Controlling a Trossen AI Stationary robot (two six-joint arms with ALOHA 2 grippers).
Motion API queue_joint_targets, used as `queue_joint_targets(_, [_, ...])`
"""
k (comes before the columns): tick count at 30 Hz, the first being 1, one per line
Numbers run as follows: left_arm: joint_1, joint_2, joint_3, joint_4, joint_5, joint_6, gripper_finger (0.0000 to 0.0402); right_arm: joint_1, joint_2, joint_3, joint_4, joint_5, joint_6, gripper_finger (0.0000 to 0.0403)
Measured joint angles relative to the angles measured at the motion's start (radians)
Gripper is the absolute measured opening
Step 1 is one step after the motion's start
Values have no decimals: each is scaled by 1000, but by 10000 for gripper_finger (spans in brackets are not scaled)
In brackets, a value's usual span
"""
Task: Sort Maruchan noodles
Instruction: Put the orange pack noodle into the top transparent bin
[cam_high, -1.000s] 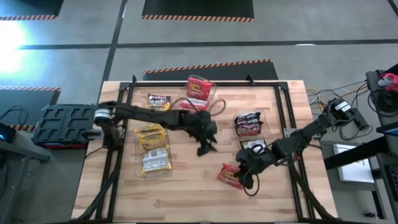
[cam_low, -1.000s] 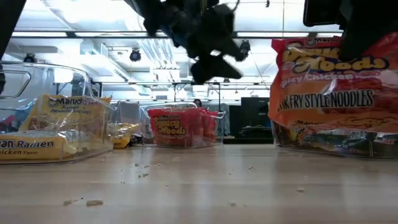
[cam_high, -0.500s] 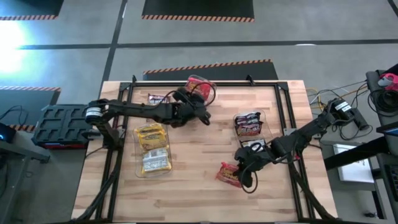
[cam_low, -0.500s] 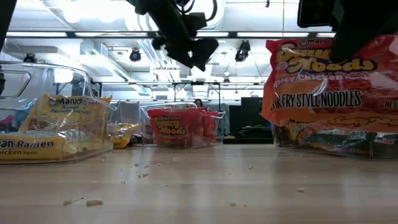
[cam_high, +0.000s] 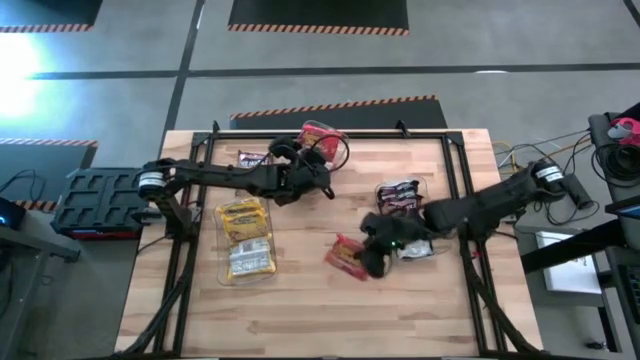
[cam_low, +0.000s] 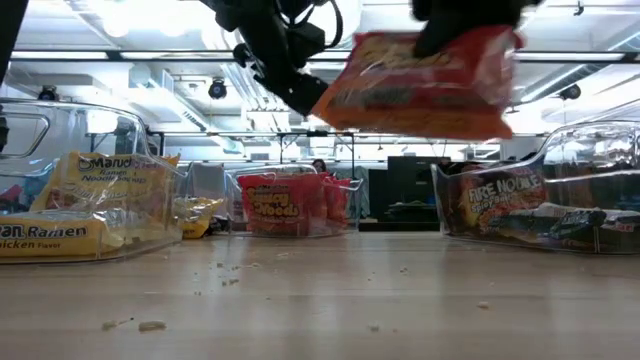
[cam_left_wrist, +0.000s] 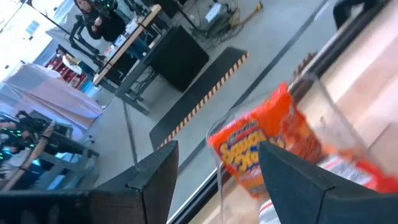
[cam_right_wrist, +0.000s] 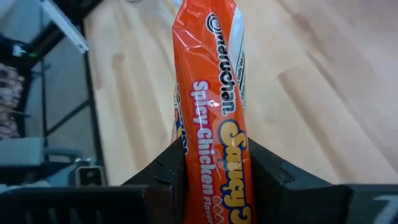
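My right gripper (cam_high: 372, 254) is shut on a red Maruchan noodles packet (cam_high: 346, 258), which hangs over the middle of the table and shows high up in the low view (cam_low: 420, 85). My left gripper (cam_high: 326, 186) stands open and holds nothing. It points toward the far edge, just short of a clear bin (cam_high: 322, 141) that holds red packets (cam_left_wrist: 261, 146). Yellow packets (cam_high: 246, 238) lie in a bin at the left. Dark packets (cam_high: 399, 199) lie in a bin at the right. My right gripper pinches the red packet's two flat faces (cam_right_wrist: 214, 163) between its two fingers (cam_right_wrist: 166, 174), near one end. The fingers come from the table's right, slanting down. The packet sticks out ahead of them, edge-on to the wrist view, tilted and lifted clear of the table.
A further bin with a dark packet (cam_high: 254, 160) stands at the far left, and the bin (cam_high: 412, 244) of dark packets sits partly under my right arm. Black rails (cam_high: 200, 190) run along the table's sides. Bare wood (cam_high: 320, 310) lies toward the near edge.
My right gripper has risen and gone toward the table's left, carrying the red packet higher above the table. My left gripper has gone toward the far edge and the red bin. It has tipped up from pointing down to nearly level and has then slowed.
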Motion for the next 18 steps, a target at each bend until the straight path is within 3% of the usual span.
queue_joint_targets(9, [-1,2,0,-198,0,-48,205,-159,157,246,-241,-33,-236,106])
queue_joint_targets(18, [-1,2,0,-398,1,-193,205,-234,257,426,-272,-34,-395,107])
